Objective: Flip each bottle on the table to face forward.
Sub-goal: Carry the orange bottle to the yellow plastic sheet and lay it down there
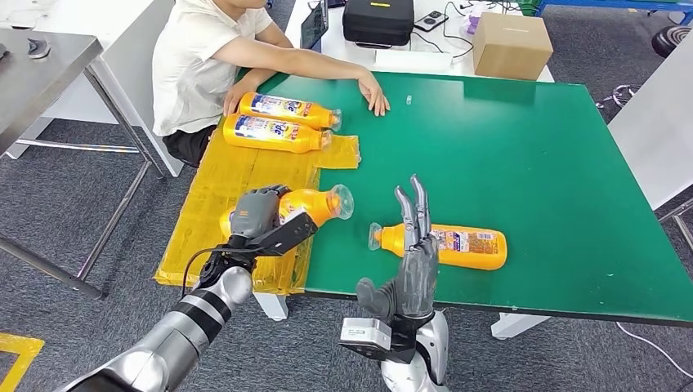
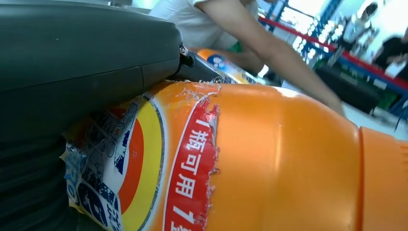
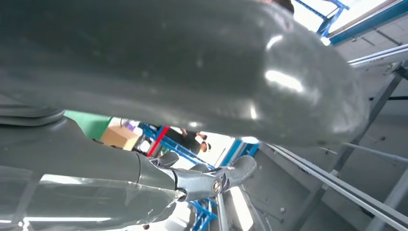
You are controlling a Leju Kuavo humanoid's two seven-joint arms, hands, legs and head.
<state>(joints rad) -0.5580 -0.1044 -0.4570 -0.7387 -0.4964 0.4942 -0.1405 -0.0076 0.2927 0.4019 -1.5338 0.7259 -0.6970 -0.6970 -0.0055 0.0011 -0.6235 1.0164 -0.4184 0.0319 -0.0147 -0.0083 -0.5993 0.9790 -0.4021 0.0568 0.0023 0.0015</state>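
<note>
Several orange bottles lie on their sides on the green table (image 1: 507, 155). My left hand (image 1: 260, 214) grips one orange bottle (image 1: 315, 204) over the table's left edge; up close its torn label and body (image 2: 269, 159) press against my palm (image 2: 72, 72). Another orange bottle (image 1: 453, 243) lies near the front edge, label up, cap to the left. My right hand (image 1: 413, 261) stands in front of it with fingers stretched upward, holding nothing; its fingers (image 3: 192, 180) are spread. Two more bottles (image 1: 286, 106) (image 1: 274, 133) lie at the back left.
A person sits at the far left of the table, one hand (image 1: 376, 98) resting on the green top, the other at the far bottles. Yellow sheeting (image 1: 229, 188) covers the table's left end. A cardboard box (image 1: 511, 42) and a black case (image 1: 377, 20) stand behind.
</note>
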